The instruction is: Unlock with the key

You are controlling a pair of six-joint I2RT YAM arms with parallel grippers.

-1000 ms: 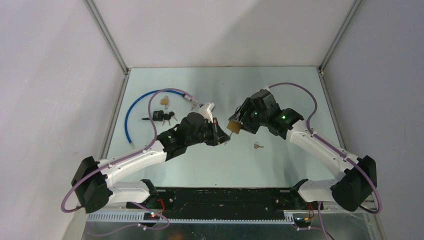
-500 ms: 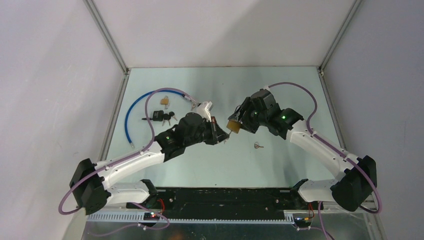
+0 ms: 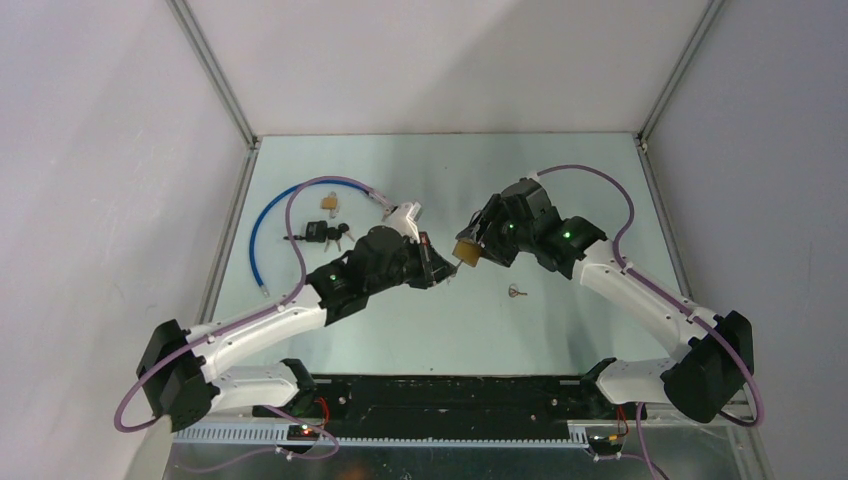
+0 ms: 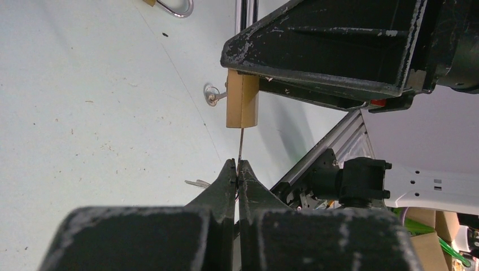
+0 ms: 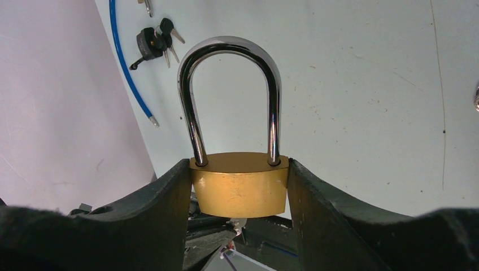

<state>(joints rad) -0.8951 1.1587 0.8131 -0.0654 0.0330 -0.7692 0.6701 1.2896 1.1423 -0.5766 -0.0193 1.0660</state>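
My right gripper [image 3: 478, 240] is shut on the brass padlock [image 5: 240, 184], held above the table by its body, with the steel shackle [image 5: 229, 93] closed. The padlock also shows in the top view [image 3: 467, 252] and in the left wrist view [image 4: 242, 101]. My left gripper [image 4: 237, 164] is shut on a thin key [image 4: 240, 144], edge-on, whose blade reaches the underside of the padlock body. In the top view the left gripper [image 3: 447, 267] sits just left of and below the padlock.
A loose key [image 3: 516, 292] lies on the table right of the grippers. At back left lie a blue cable lock [image 3: 262, 230], a black lock with a bunch of keys [image 3: 322, 233] and a small brass padlock [image 3: 328, 202]. Walls enclose the table.
My left arm has shifted slightly up and left, bringing the key's tip closer to the padlock's underside. The right arm and padlock have stayed in place.
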